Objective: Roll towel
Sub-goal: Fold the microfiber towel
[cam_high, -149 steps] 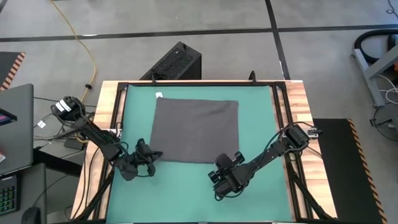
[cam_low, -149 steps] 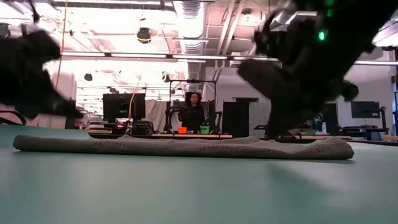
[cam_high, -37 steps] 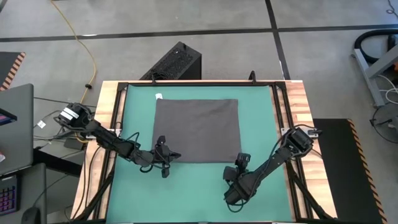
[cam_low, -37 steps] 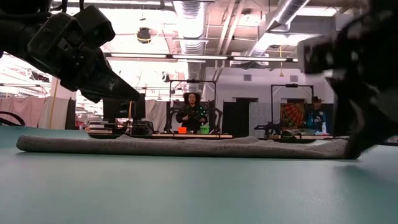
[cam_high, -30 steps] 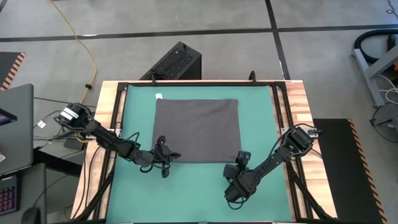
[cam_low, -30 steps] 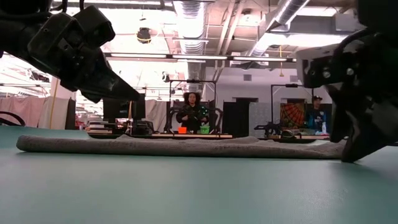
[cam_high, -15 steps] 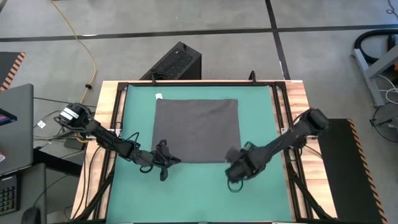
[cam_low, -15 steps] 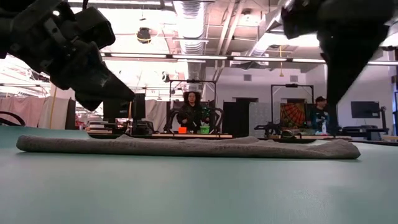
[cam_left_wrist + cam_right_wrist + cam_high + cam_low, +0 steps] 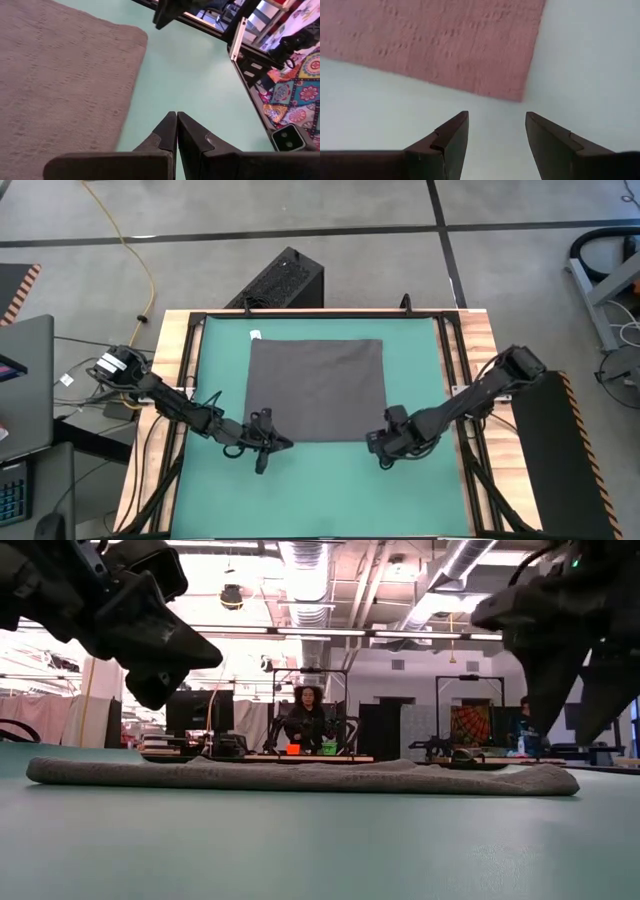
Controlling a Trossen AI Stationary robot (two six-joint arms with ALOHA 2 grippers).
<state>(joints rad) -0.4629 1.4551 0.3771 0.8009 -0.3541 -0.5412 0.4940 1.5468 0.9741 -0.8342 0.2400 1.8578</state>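
Wooden bench point(image 9: 480, 340) covered by a green mat point(image 9: 415, 370). Towel point(image 9: 317, 388) lies flat, unrolled, mid-mat, white tag point(image 9: 255, 334) at its far-left corner. Left gripper point(image 9: 264, 442) at the near-left corner, jaws closed, holding nothing. Right gripper point(image 9: 383, 442) just off the near-right corner, jaws well apart, empty. Grey floor, yellow cable point(image 9: 128, 242), black box point(image 9: 278, 281) beyond. A person point(image 9: 308, 720) sits far back among monitors.

Two matte black jointed arms (thin cables trailing), each claw point(image 9: 496, 131) with tapered, wedge-shaped fingers.
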